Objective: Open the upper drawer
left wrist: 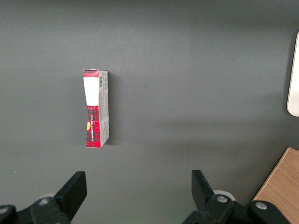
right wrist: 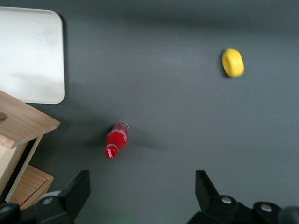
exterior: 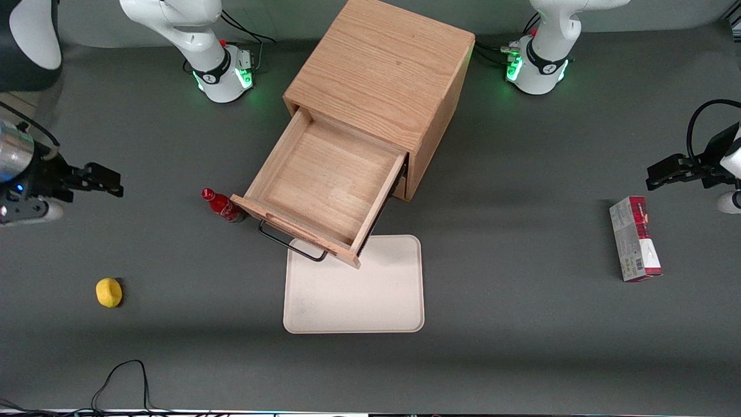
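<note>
- At the working arm's end of the table, the gripper (exterior: 107, 180) hangs above bare grey surface, well apart from the cabinet (exterior: 379, 87). Its two black fingers (right wrist: 77, 191) stand wide apart with nothing between them.
- Below the gripper, the right wrist view shows a red bottle (right wrist: 116, 140) standing upright on the table and a yellow lemon-like object (right wrist: 232, 62) lying well apart from it.
- In the front view, the red bottle (exterior: 223, 206) stands just beside the corner of the upper drawer's front panel, toward the working arm's end. The yellow object (exterior: 109, 292) lies nearer to the front camera than the gripper.
- The upper drawer (exterior: 324, 179) is pulled far out of the cabinet toward the front camera. Its shallow wooden tray is exposed, and nothing lies in it.
- The black wire handle (exterior: 289, 243) on the drawer front projects over a white tray (exterior: 370, 295).
- The white tray lies flat on the table in front of the cabinet. The drawer front overhangs the tray's edge nearest the cabinet.
- A red and grey carton (exterior: 634, 238) lies flat toward the parked arm's end of the table, well apart from the cabinet and tray.
</note>
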You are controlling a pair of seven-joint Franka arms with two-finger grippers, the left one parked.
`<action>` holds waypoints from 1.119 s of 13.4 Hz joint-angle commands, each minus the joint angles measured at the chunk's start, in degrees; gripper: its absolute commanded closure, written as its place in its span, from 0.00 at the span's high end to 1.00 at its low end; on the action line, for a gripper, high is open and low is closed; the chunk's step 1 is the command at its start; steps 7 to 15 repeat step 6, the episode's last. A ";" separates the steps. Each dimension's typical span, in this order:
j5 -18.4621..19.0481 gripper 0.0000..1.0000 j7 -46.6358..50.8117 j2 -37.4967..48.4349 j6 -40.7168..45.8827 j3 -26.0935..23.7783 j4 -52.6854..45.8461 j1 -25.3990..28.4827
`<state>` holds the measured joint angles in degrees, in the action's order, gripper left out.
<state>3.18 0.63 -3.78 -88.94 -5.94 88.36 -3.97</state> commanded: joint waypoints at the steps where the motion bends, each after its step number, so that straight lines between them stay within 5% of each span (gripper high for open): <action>1: 0.42 1.00 3.15 5.37 -3.00 0.84 6.82 0.81; 15: -1.06 1.00 4.11 4.14 -5.02 0.84 6.56 0.81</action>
